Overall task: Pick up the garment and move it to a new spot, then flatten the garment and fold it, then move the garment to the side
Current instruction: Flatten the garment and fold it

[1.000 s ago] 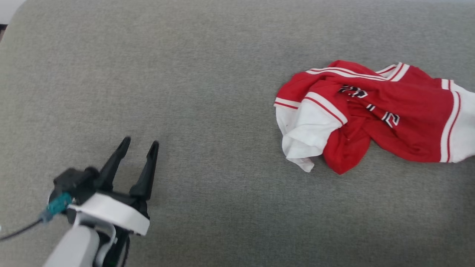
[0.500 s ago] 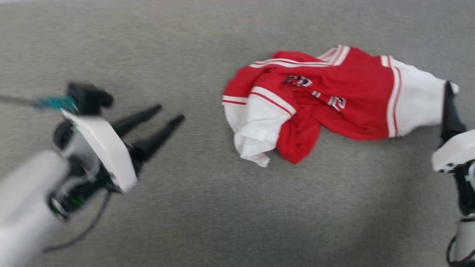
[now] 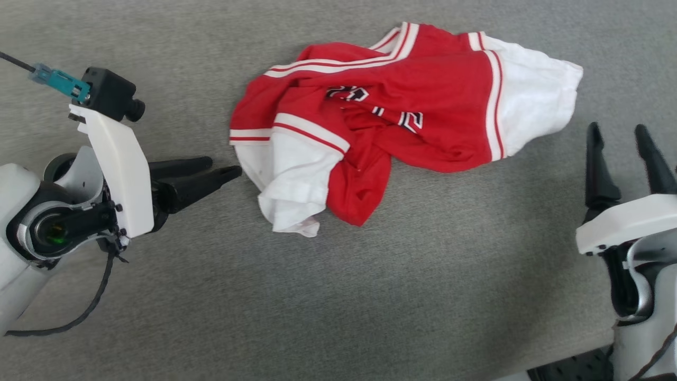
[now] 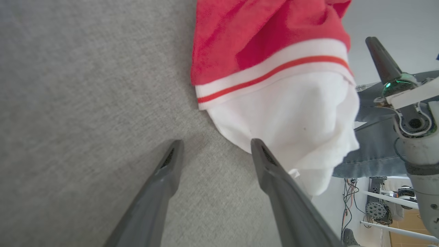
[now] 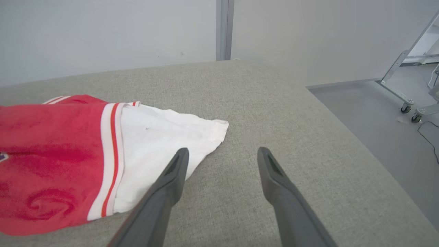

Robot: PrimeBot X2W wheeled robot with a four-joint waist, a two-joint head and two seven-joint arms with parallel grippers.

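Note:
The garment (image 3: 423,95), a red jersey with white sleeves, striped trim and dark lettering, lies crumpled on the grey fabric surface (image 3: 370,291). My left gripper (image 3: 226,165) lies on its side at the left, open and empty, its tips just short of the near white sleeve (image 3: 288,180). In the left wrist view that sleeve (image 4: 291,120) lies just ahead of the open left gripper (image 4: 216,144), nearest its right finger. My right gripper (image 3: 616,128) stands open and empty just right of the other white sleeve (image 3: 534,100). The right wrist view has that sleeve (image 5: 161,140) beside the open right gripper (image 5: 223,151).
The surface ends close to my right arm, with its edge (image 3: 582,344) at the lower right. In the right wrist view the edge (image 5: 343,116) drops to a grey floor (image 5: 377,113) with a wheeled metal frame (image 5: 408,103). A pale wall (image 5: 103,34) stands behind.
The camera has swung, so the garment now sits nearer the middle. My left gripper has turned to point right, close to the near sleeve. My right gripper has come into view beside the far sleeve.

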